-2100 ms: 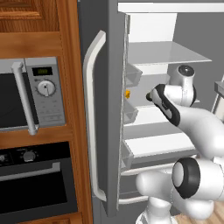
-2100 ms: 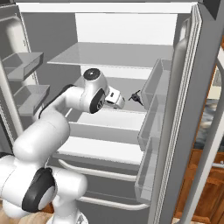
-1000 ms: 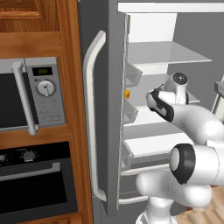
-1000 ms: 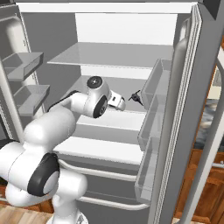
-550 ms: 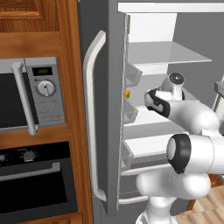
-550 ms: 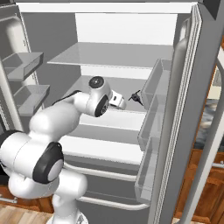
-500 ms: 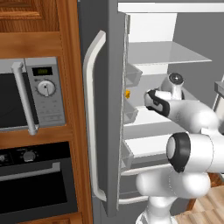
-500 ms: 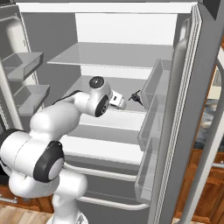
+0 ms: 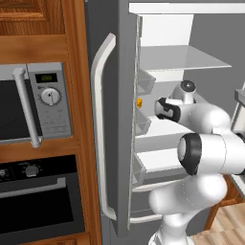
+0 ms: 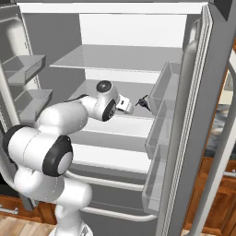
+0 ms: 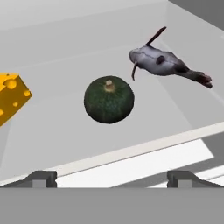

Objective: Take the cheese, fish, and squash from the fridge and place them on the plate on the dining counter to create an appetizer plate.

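Left base view: a microwave [image 9: 36,103] and an oven [image 9: 33,201] flank the open fridge [image 9: 115,143]; my arm reaches onto a middle shelf.

Right base view: the fish [image 10: 143,102] lies just beyond my tool [image 10: 131,107], door bins [image 10: 159,133] beside it.

Hand view: my tool's tips stand wide apart, holding nothing. Dark green squash [image 11: 109,99] sits centred, grey fish beyond, holed yellow cheese [image 11: 11,97] apart at the edge.

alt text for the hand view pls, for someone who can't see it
A dark green squash sits mid-frame on a pale fridge shelf, directly ahead of the open gripper. A grey fish lies at upper right, and a yellow cheese wedge is cut off by the left edge. Nothing is held.
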Controlling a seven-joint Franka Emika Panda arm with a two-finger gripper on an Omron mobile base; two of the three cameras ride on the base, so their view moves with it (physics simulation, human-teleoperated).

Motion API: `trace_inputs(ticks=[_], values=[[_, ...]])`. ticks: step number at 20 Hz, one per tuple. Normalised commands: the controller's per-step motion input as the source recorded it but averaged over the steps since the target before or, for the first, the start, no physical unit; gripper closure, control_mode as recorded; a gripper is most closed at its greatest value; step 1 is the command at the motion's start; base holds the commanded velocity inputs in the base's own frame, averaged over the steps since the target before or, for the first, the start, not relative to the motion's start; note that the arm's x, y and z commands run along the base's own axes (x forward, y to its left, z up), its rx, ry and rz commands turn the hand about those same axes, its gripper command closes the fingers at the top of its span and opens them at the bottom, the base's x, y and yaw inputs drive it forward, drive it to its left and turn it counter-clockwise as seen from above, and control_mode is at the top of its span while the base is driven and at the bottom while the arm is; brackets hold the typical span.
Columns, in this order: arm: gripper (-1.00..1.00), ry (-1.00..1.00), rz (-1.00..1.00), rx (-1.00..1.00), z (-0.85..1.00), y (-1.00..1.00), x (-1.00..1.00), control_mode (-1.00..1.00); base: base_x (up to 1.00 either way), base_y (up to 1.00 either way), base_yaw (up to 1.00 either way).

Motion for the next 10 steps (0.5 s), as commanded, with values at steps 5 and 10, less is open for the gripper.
trace_inputs(ticks=[5, 10], values=[[-1.00, 0.00, 0.00, 0.00, -0.10, 0.00, 0.29, -1.00, 0.00, 0.00, 0.00], [-1.00, 0.00, 0.00, 0.00, -0.06, -0.06, 0.26, -1.00, 0.00, 0.00, 0.00]])
